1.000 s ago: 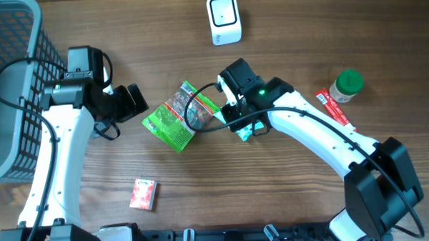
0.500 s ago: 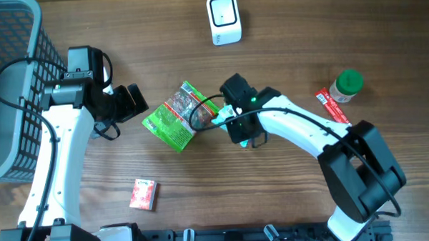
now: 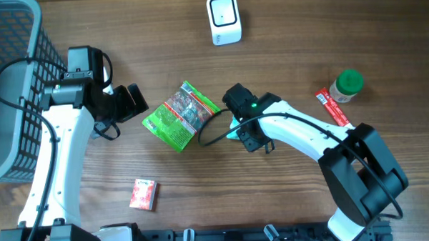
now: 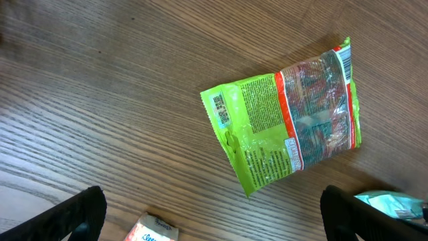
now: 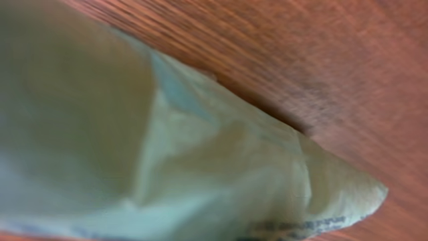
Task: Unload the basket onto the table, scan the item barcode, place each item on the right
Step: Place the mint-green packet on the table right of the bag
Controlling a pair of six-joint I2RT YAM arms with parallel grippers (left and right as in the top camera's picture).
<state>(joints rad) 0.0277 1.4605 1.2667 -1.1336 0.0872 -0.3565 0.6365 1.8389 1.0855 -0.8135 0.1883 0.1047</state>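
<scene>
I've got my right hand clenched on the pale teal plastic packet, tucked right under it, close to the wooden desk. Left hand hangs wide open, green foil snack bag between both hands.

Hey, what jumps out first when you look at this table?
The bright green snack bag lying mid-table, between the two arms. Just right of it, the right tool is shut on a teal packet; a white scanner stands at the far edge.
</scene>
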